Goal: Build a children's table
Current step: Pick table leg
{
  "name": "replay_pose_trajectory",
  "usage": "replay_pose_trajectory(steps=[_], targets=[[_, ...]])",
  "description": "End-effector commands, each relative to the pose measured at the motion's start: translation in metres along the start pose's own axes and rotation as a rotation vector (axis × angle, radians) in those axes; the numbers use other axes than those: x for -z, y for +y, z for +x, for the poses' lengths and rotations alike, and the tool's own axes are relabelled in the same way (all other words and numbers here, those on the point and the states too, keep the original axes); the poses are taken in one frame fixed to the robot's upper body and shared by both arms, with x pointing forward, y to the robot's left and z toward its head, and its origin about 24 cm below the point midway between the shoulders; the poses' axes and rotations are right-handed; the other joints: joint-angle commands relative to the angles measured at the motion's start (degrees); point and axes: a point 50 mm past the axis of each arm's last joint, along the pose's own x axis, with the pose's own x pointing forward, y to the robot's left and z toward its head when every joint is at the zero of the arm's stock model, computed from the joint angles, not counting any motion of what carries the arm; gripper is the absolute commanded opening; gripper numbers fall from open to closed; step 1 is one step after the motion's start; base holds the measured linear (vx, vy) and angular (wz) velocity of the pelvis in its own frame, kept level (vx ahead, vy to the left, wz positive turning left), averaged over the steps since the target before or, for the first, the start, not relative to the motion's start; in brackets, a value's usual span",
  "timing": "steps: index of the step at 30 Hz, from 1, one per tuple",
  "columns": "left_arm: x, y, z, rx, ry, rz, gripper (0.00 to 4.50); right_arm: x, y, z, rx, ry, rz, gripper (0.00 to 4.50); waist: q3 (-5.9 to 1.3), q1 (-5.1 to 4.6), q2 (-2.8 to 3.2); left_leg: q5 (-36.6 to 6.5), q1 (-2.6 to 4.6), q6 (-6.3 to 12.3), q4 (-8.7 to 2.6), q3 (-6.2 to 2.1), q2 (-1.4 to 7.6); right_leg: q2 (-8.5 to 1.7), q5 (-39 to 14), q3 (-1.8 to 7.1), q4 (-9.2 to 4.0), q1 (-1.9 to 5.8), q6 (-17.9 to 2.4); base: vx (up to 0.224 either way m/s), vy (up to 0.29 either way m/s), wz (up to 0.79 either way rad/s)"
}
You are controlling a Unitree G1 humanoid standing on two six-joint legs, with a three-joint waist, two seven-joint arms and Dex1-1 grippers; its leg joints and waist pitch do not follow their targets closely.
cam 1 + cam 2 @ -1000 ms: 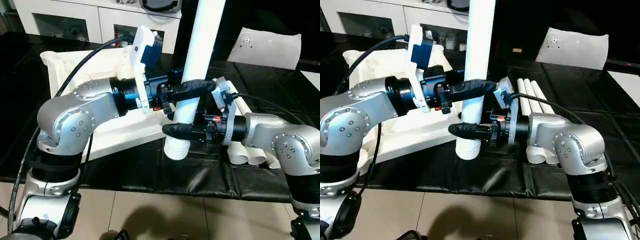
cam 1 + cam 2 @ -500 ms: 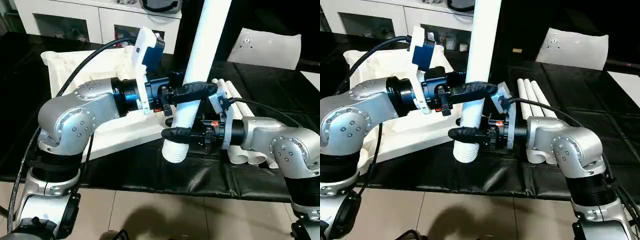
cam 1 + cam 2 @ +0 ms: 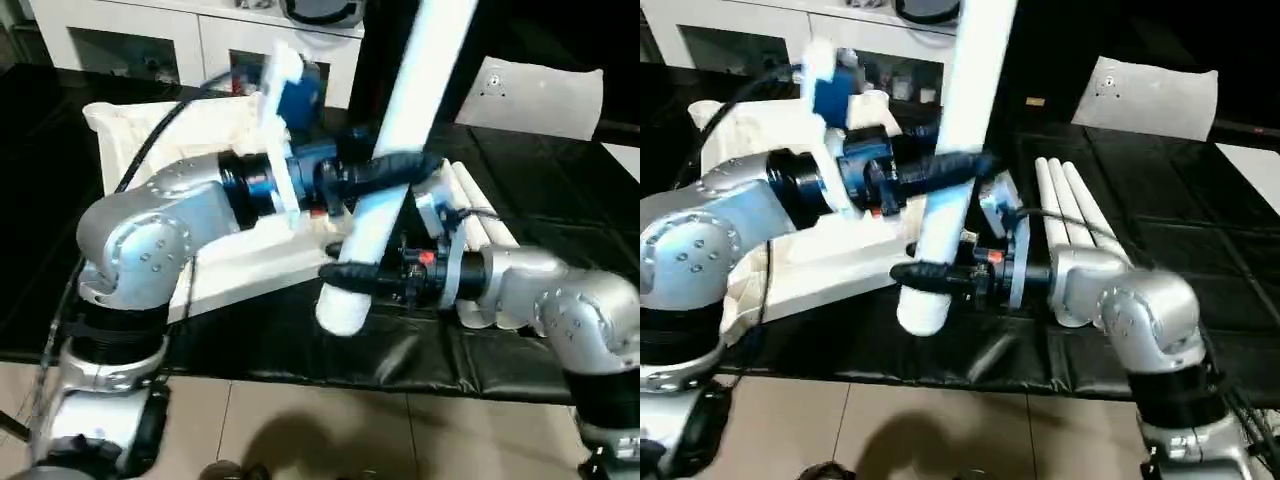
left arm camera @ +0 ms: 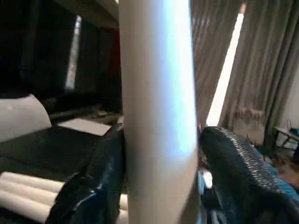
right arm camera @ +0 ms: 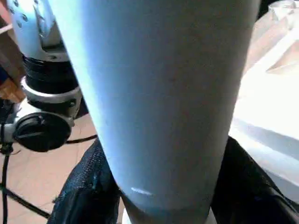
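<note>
Leg in hand: one white leg (image 3: pixel 400 150), tilted, thick end low and off the worktop (image 3: pixel 300 340), thin end running up out of sight.
Left hand (image 3: pixel 385 172): fingers either side of the leg's middle, close against it; clamped or just loosened, cannot tell.
Right hand (image 3: pixel 352 274): lower down, near the thick end, closed round the leg.
Tabletop (image 3: pixel 210 140): underside up, beyond the left hand; no leg standing in any corner visible here.
Spare legs (image 3: pixel 1065 205): three, side by side, flat on the worktop just past the right hand.
Done: probably nothing fitted (one leg merely lifted).
Left: seat this leg in a corner hole, then the other three, then likely turn the table upright.
</note>
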Motion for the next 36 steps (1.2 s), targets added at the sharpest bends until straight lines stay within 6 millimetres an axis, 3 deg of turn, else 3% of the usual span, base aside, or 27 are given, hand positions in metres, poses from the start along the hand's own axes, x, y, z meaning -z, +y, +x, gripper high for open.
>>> replay_pose_trajectory(steps=[1, 4, 5, 8, 10, 16, 18, 19, 20, 21, 23, 25, 26, 34, 36], targets=[[-0.013, -0.003, 0.004, 0.017, -0.049, 0.019, 3.15, 0.000, -0.003, -0.004, 0.048, -0.027, -0.011, 2.04, -4.04, 0.17, 0.72, -3.7, 0.72, -1.00, -3.93, 0.11, 2.23, -4.13, -7.0, 1.83, -3.73, 3.34, -10.7, 0.000, 0.000, 0.00], [-0.019, 0.004, 0.001, -0.046, -0.104, -0.005, 3.37, 0.001, -0.002, -0.003, 0.070, -0.070, -0.019, 2.01, -4.08, 0.15, 0.73, -4.6, 0.70, -1.34, -3.88, 0.10, 2.22, -4.14, -7.6, 1.85, -3.85, 3.31, -10.6, 0.000, 0.000, 0.00], [-0.023, 0.005, -0.002, -0.057, -0.139, -0.011, 3.48, -0.001, -0.003, -0.003, 0.093, -0.103, -0.013, 2.00, -4.15, 0.22, 1.10, -4.3, 0.67, -1.41, -3.91, -0.05, 2.17, -4.13, -7.0, 1.79, -3.71, 3.45, -10.7, 0.000, 0.000, 0.00], [-0.025, 0.004, -0.009, -0.063, -0.167, 0.005, 3.77, -0.004, -0.003, -0.003, 0.109, -0.149, -0.031, 1.99, -4.15, 0.04, 0.99, -4.5, 0.71, -1.52, -3.96, -0.02, 2.14, -4.02, -6.9, 1.77, -3.80, 3.38, -10.5, 0.000, 0.000, 0.00], [-0.027, 0.006, -0.021, -0.106, -0.211, 0.018, 3.88, -0.008, -0.011, -0.004, 0.210, -0.238, -0.015, 1.99, -4.17, -0.19, 1.30, -4.6, 0.66, -2.00, -4.06, -0.02, 2.14, -4.09, -6.7, 1.79, -3.73, 3.22, -10.4, 0.000, 0.000, 0.00], [-0.019, 0.013, -0.045, -0.277, -0.240, 0.000, 4.41, -0.005, -0.020, -0.007, 0.379, -0.282, -0.067, 1.98, -4.18, -0.11, 2.09, -6.0, 0.93, -3.07, -4.23, -0.18, 2.26, -3.86, -5.7, 1.71, -3.62, 3.13, -10.1, 0.000, 0.000, 0.00], [-0.006, 0.023, -0.064, -0.455, -0.193, 0.027, 4.50, 0.003, -0.025, -0.010, 0.494, -0.230, -0.101, 1.97, -4.04, -0.22, 2.30, -6.3, 0.82, -3.35, -4.37, -0.18, 2.15, -3.76, -6.0, 1.72, -3.67, 3.12, -9.6, 0.000, 0.000, 0.00], [-0.006, 0.023, -0.064, -0.455, -0.193, 0.027, 4.50, 0.003, -0.025, -0.010, 0.494, -0.230, -0.101, 1.97, -3.94, -0.43, 2.14, -6.7, 0.81, -3.25, -4.39, -0.09, 1.99, -3.58, -7.3, 1.81, -3.94, 3.25, -8.5, 0.000, 0.000, 0.00], [0.015, 0.033, -0.076, -0.617, -0.056, 0.089, 4.50, 0.011, -0.028, -0.012, 0.574, -0.198, -0.104, 1.97, -4.00, -0.35, 2.21, -7.0, 0.91, -3.11, -4.40, -0.18, 2.13, -3.68, -8.1, 1.83, -4.06, 3.19, -8.0, 0.000, 0.000, 0.00], [0.022, 0.035, -0.080, -0.662, 0.001, 0.116, 4.50, 0.013, -0.029, -0.013, 0.608, -0.194, -0.102, 1.97, -3.81, -0.57, 2.30, -7.7, 0.74, -3.10, -4.63, -0.21, 2.11, -3.60, -10.1, 1.88, -4.20, 3.11, -6.6, 0.000, 0.000, 0.00], [0.044, 0.037, -0.085, -0.718, 0.126, 0.171, 4.50, 0.016, -0.030, -0.017, 0.678, -0.212, -0.107, 1.97, -3.89, -0.55, 2.39, -8.9, 1.03, -3.32, -4.67, -0.33, 2.30, -3.77, -12.5, 1.90, -4.41, 2.73, -5.5, 0.000, 0.000, 0.00], [0.068, 0.036, -0.090, -0.785, 0.199, 0.158, 4.50, 0.021, -0.032, -0.021, 0.766, -0.232, -0.120, 1.97, -3.87, -0.77, 2.57, -10.1, 1.07, -3.96, -4.78, -0.36, 2.35, -3.65, -12.7, 1.95, -4.22, 2.41, -5.6, 0.000, 0.000, 0.00], [0.075, 0.038, -0.093, -0.825, 0.231, 0.156, 4.50, 0.022, -0.032, -0.023, 0.800, -0.238, -0.136, 1.97, -3.92, -0.75, 2.97, -10.1, 1.09, -4.12, -4.75, -0.36, 2.34, -3.66, -12.0, 1.96, -4.19, 2.35, -5.9, 0.000, 0.000, 0.00], [0.104, 0.039, -0.110, -1.085, 0.271, 0.208, 4.50, 0.032, -0.032, -0.037, 1.041, -0.271, -0.141, 1.97, -3.77, -1.67, 3.18, -12.4, 0.55, -3.57, -4.77, -0.46, 1.92, -3.43, -11.9, 2.03, -4.45, 2.61, -5.9, 0.000, 0.000, 0.00], [0.114, 0.032, -0.115, -1.126, 0.292, 0.234, 4.50, 0.036, -0.029, -0.040, 1.085, -0.277, -0.136, 1.97, -3.72, -1.94, 2.92, -12.1, 0.43, -3.21, -4.76, -0.47, 1.92, -3.41, -12.7, 2.06, -4.62, 2.55, -5.3, 0.000, 0.000, 0.00]])
